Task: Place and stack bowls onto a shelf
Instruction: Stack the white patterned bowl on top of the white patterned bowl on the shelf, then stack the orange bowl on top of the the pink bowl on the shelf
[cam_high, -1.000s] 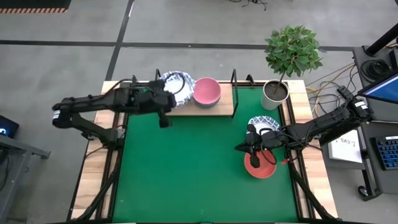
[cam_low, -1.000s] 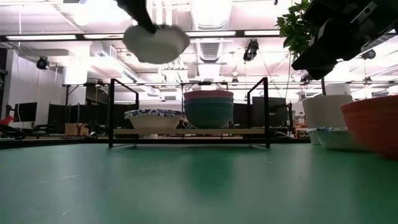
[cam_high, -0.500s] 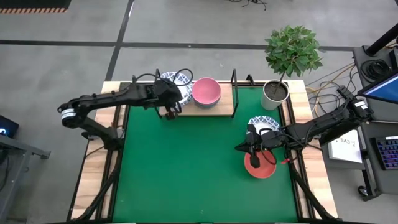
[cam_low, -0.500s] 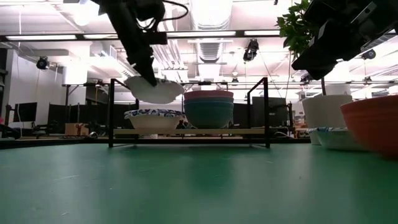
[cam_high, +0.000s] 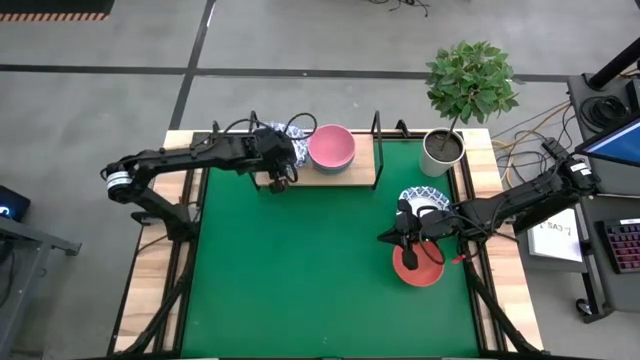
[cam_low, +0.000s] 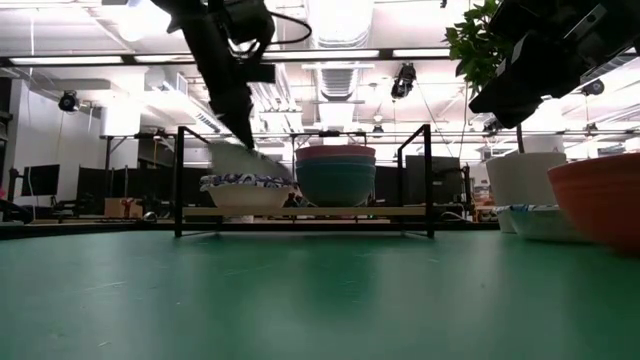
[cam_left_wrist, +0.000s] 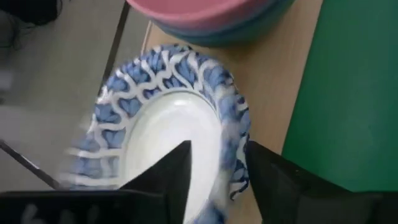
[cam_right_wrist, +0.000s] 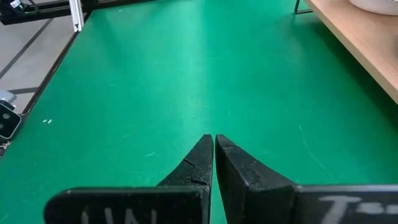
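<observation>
The shelf (cam_high: 355, 176) stands at the far edge of the green mat. On its middle sits a pink bowl (cam_high: 332, 147) stacked on a grey-blue bowl (cam_low: 335, 185). At its left end a blue-patterned white bowl (cam_low: 245, 192) rests on the board. A second patterned bowl (cam_left_wrist: 168, 124) lies tilted on top of it. My left gripper (cam_left_wrist: 217, 162) is above this bowl, open, one finger on each side of its rim. My right gripper (cam_right_wrist: 214, 140) is shut over the mat, beside a red bowl (cam_high: 420, 268) and another patterned bowl (cam_high: 425, 197). My left gripper comes from above, slanting down, with one finger (cam_left_wrist: 171, 171) inside the upper patterned bowl and the other (cam_left_wrist: 267, 165) outside its near rim (cam_left_wrist: 233, 140). The fingers stand apart; I cannot tell whether either touches the rim. The bowl lies tilted on the bowl below.
A white plant pot (cam_high: 441, 150) with a leafy plant stands at the far right corner. The shelf's black wire ends (cam_low: 428, 178) rise at both sides. Open green mat (cam_high: 300, 270) lies between the arms.
My left gripper has come down from high above the shelf to its left end, carrying the patterned bowl. The bowl hung level at the fingertips half a second ago; now it sits lower and tilted on the patterned bowl on the shelf.
</observation>
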